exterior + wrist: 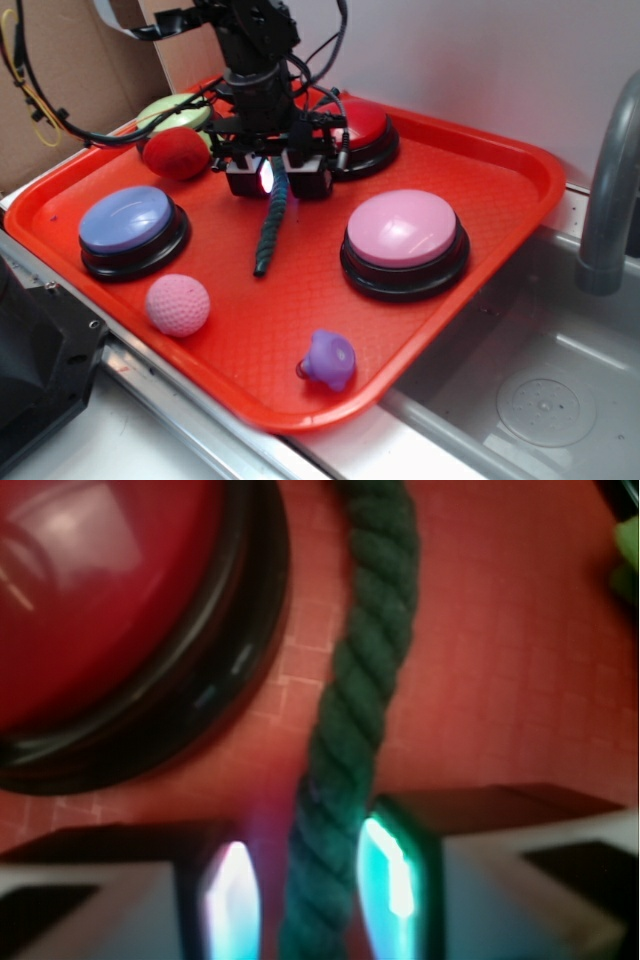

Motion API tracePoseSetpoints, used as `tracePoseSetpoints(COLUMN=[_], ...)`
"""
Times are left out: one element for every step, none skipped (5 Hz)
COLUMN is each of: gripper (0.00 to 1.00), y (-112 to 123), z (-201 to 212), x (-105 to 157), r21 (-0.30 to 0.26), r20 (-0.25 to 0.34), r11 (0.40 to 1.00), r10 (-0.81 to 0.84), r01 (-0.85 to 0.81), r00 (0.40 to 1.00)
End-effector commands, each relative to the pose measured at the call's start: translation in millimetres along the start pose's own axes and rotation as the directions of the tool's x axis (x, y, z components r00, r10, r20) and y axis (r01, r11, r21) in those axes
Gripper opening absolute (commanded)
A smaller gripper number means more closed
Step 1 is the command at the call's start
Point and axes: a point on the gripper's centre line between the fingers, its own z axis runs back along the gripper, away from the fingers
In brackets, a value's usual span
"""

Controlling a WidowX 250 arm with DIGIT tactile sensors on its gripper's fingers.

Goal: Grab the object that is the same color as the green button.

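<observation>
The dark green twisted rope [270, 225] lies on the red tray [480, 180], running between my fingers toward the tray's front. My gripper [277, 180] is low over the rope's middle and straddles it. In the wrist view the rope [360, 680] passes between my two lit pads. The right pad [390, 880] is against it, and a narrow gap shows by the left pad [232, 900]. The jaws are open around the rope. The pale lime-green button [172, 112] sits at the tray's back left, partly behind a red fuzzy ball [175, 153].
A red dome button [362, 125] stands just right of my gripper and shows in the wrist view [90, 590]. A blue button [128, 220], pink button [403, 228], pink ball [178, 304] and purple toy [329, 359] lie nearer the front. A sink [540, 390] and faucet [610, 190] are on the right.
</observation>
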Motion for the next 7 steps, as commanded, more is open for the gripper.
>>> tracePoseSetpoints(gripper=[0.0,0.0,0.0,0.0,0.0,0.0,0.0], y=[1,-2,-2,6,8,6,5], z=[41,81,131,167,181,194,193], x=[1,-5,-13,-21,-19,-25,-27], r21=[-0.038,0.005,0.006,0.032,0.055,0.193,0.143], r20=[-0.005,0.024,0.047,0.079,0.042,0.116,0.09], r11=[0.99,0.975,0.928,0.92,0.889,0.883,0.884], r10=[-0.133,-0.223,-0.373,-0.393,-0.457,-0.454,-0.459], r01=[0.133,0.223,0.373,0.391,0.455,0.429,0.445], r00=[0.991,0.974,0.927,0.916,0.888,0.883,0.884])
